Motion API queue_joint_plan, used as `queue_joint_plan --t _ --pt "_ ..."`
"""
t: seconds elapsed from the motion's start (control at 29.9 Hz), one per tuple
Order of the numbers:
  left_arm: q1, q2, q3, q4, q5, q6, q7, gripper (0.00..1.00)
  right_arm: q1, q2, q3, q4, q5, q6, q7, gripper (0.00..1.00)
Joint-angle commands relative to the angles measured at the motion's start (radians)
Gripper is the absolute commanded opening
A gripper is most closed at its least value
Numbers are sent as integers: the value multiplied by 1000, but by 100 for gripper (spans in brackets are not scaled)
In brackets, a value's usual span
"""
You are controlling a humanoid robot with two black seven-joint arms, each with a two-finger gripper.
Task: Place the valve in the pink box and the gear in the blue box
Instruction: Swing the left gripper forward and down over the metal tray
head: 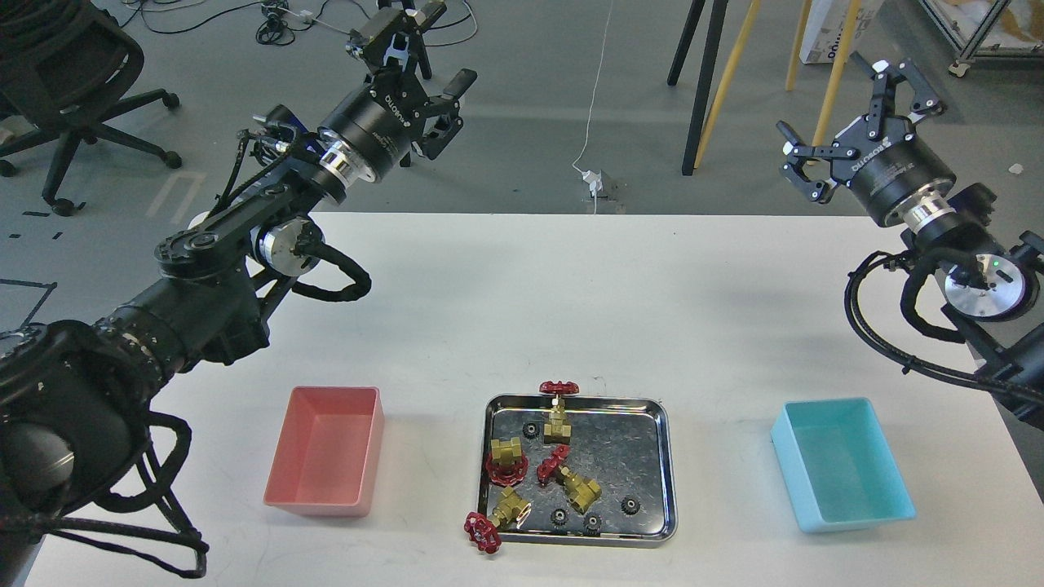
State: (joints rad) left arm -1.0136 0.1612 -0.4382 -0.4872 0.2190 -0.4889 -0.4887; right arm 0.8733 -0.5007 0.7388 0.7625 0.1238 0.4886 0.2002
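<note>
Several brass valves with dark red handwheels lie in a shiny steel tray (665, 481) at the table's front middle: one (559, 408) at the tray's back edge, one (507, 459) at the left, one (571, 477) in the middle, one (497, 518) hanging over the front left rim. Several tiny black gears (630, 506) lie among them. The pink box (326, 450) stands empty left of the tray. The blue box (842, 465) stands empty on the right. My left gripper (424, 49) is open, high beyond the table's far left. My right gripper (852, 106) is open, high at the far right.
The white table (571, 302) ends in a far edge below both grippers. An office chair (73, 90) stands on the floor at the back left. Black and yellow stand legs (718, 81) stand on the floor behind the table.
</note>
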Motion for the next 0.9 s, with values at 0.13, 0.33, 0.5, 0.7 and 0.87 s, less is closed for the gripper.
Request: queue_joint_plan --t 0.13,0.33,0.5,0.7,0.87 --pt "7 -5 6 -97 3 0 0 85 225 -6 -84 -94 -1 0 -51 100" --pt "-8 150 16 -509 328 0 0 85 247 -2 -118 -117 -1 0 -148 100" --pt "-222 219 390 -629 387 117 0 85 248 1 -114 -117 0 0 -180 100" --pt "-598 245 924 -813 483 332 0 85 250 -2 -93 -134 0 0 -186 100" --pt "-830 201 1284 -1010 623 580 0 85 240 -2 -93 -163 0 0 -186 100"
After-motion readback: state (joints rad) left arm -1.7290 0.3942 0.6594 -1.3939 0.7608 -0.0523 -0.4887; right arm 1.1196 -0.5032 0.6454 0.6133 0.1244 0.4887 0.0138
